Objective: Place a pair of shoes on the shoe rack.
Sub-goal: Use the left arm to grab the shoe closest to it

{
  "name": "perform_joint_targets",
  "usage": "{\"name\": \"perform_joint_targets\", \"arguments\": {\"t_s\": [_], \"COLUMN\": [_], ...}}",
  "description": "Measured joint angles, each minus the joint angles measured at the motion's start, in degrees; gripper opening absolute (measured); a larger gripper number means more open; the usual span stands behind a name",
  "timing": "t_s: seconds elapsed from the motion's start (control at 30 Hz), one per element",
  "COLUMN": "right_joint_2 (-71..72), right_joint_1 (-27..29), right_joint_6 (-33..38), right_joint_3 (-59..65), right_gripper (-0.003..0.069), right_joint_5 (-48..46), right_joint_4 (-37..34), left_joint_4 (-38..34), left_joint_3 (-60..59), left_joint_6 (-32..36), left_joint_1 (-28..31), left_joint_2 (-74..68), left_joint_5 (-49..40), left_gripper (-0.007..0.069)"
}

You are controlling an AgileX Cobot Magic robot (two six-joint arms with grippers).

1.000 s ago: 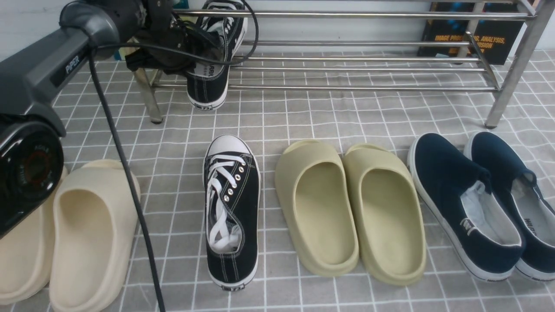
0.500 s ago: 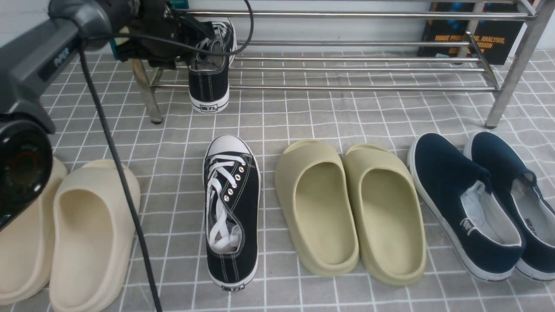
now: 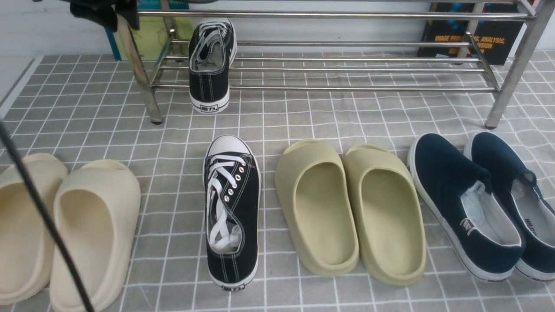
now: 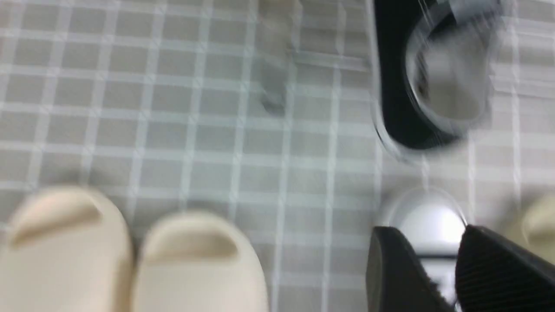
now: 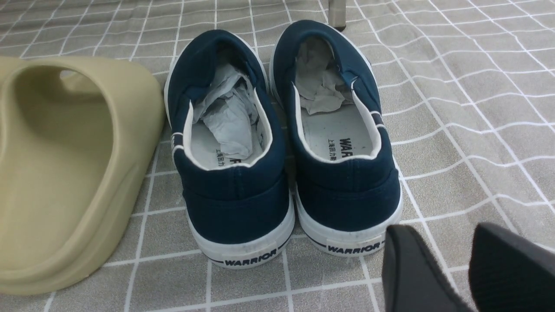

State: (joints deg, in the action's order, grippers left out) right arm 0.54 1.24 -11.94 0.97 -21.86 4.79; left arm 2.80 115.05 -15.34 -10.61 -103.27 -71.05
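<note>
Although its heel juts past the front bar, one black canvas lace-up sneaker [image 3: 210, 82] rests on the lower shelf of the shiny silver tube shoe rack [image 3: 517, 69], near its left leg. The second black sneaker [image 3: 232, 212] lies on the grey checked cloth [image 3: 303, 112], toe toward the rack, with bare cloth ahead. Beige foam slides [image 3: 93, 229] lie apart on its left, and olive foam slides [image 3: 316, 208] lie just beside its right. The left gripper [image 4: 427, 242] and right gripper [image 5: 442, 242] both show parted fingers with nothing between them. The right one hangs on the near, heel side of the navy slip-ons [image 5: 234, 143].
</note>
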Motion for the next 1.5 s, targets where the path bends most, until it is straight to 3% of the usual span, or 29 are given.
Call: {"name": "perform_joint_targets", "arguments": {"t_s": [0.27,0.53,0.77,1.23,1.4,1.47,1.5], "right_joint_2": [0.0,0.0,0.0,0.0,0.0,0.0,0.0], "right_joint_1": [0.0,0.0,0.0,0.0,0.0,0.0,0.0], "right_joint_6": [0.0,0.0,0.0,0.0,0.0,0.0,0.0], "right_joint_3": [0.0,0.0,0.0,0.0,0.0,0.0,0.0], "right_gripper": [0.0246,0.0246,0.0246,0.0246,0.0246,0.0246,0.0246], "right_joint_5": [0.0,0.0,0.0,0.0,0.0,0.0,0.0], "right_joint_4": [0.0,0.0,0.0,0.0,0.0,0.0,0.0], "left_joint_4": [-10.3,-9.9,-5.9,-5.4,-6.7,-6.7,-6.7], "left_joint_3": [-28.9,-50.4,-52.6,-52.2,-52.2,-52.2,-52.3], "left_joint_6": [2.5,-1.2,-6.9,-7.2,-7.2,-7.4,-7.4], "left_joint_1": [-0.8,-12.7,-15.2,-15.2,-15.2,-15.2,-15.2], "left_joint_2": [14.3,19.8,13.7,2.0,2.2,3.0,3.4], "left_joint_5": [2.9,13.7,20.9,25.5,25.7,25.7,25.7], "left_gripper": [0.0233,0.0235,0.0237,0.0226,0.0115,0.0002,-0.0013]}}
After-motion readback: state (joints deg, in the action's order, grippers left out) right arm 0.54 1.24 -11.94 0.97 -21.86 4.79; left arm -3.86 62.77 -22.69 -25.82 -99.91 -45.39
